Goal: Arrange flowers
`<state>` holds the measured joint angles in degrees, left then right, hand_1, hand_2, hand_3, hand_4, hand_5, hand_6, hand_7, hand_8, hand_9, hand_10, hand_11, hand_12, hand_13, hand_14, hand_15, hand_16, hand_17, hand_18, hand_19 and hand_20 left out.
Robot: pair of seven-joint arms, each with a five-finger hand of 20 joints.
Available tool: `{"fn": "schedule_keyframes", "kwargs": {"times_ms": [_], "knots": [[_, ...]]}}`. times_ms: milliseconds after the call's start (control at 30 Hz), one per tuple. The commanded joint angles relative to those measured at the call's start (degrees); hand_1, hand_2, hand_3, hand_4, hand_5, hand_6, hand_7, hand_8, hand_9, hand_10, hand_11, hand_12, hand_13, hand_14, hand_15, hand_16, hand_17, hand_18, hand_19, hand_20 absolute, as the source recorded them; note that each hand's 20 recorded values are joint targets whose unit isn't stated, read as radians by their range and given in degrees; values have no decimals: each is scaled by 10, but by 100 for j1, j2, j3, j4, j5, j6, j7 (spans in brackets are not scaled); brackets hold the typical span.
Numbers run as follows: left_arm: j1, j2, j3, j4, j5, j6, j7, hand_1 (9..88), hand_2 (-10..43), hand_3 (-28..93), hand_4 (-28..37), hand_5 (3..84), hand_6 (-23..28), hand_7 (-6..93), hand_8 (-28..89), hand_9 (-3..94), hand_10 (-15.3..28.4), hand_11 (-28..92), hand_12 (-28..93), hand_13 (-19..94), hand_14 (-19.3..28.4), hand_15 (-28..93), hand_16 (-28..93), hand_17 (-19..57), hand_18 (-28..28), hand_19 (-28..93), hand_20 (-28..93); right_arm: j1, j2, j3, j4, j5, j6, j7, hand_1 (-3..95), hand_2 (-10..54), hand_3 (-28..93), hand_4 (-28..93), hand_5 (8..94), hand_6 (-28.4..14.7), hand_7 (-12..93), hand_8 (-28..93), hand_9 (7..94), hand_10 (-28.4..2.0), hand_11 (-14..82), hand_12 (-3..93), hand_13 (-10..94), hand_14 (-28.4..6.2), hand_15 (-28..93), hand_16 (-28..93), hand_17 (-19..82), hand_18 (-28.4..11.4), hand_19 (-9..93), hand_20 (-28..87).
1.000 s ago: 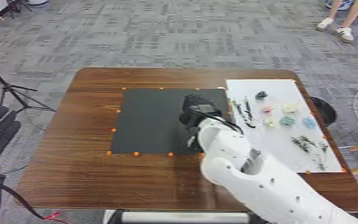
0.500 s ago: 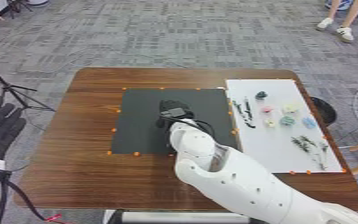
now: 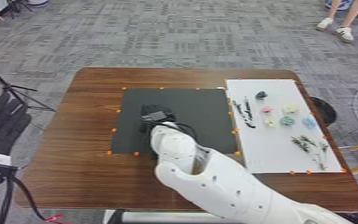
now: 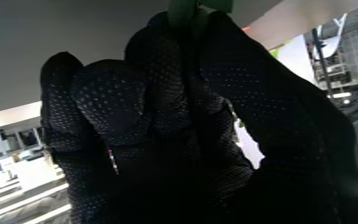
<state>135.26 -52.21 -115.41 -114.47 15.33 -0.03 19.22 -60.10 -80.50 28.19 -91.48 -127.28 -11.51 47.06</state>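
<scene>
the right hand [image 3: 157, 115] has moved across the black mat [image 3: 213, 107] toward its left edge, thumb and fingers pinching a green piece [image 4: 182, 11].

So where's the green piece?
Right wrist view: green piece pinched in the right hand; head view: that hand over the left of the black mat.

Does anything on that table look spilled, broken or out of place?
Nothing stands out. The small pastel blossoms and green sprigs lie spaced out on the white board, with no spill or damage that I can see. Over the dark mat, the right hand pinches a green piece.
</scene>
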Motion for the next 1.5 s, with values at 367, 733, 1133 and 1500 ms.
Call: {"fn": "schedule_keyframes", "kwargs": {"times_ms": [367, 733, 1133, 1500], "knots": [[-54, -44, 128, -16, -48, 182, 153, 211, 111, 733, -283, 378, 63, 55, -67, 302, 125, 127, 107, 215, 112, 131, -17, -42, 102, 163, 101, -345, -231, 134, 240, -570, 108, -21, 494, -95, 757, -224, 641, -13, 613, 132, 813, -91, 328, 648, 755, -116, 620, 454, 409, -280, 847, 274], [35, -59, 33, -93, -15, 315, 241, 259, 82, 749, -283, 384, 65, 65, -70, 305, 126, 135, 105, 220, 112, 145, -21, -40, 104, 172, 104, -345, -143, 97, 153, -497, 89, 52, 397, -95, 792, -275, 606, -48, 555, 103, 757, -142, 474, 512, 747, -118, 632, 424, 417, -276, 849, 244], [18, -79, 44, -100, -42, 371, 222, 272, 53, 745, -283, 383, 65, 68, -70, 304, 129, 139, 105, 220, 117, 152, -22, -39, 103, 170, 102, -274, 88, 37, -90, -397, 309, 91, 296, -95, 764, -278, 601, -87, 501, -189, 718, -171, 501, 442, 735, -125, 610, 410, 407, -279, 834, 231], [198, -152, -91, -176, -104, 406, 272, 249, 85, 748, -283, 385, 66, 70, -71, 306, 131, 142, 106, 221, 123, 165, -23, -40, 103, 171, 104, -152, 663, -206, -592, -639, -229, -46, 315, 165, 848, -106, 781, -66, 200, 45, 724, -177, 452, 482, 701, -172, 654, 385, 362, -284, 830, 289]]}}
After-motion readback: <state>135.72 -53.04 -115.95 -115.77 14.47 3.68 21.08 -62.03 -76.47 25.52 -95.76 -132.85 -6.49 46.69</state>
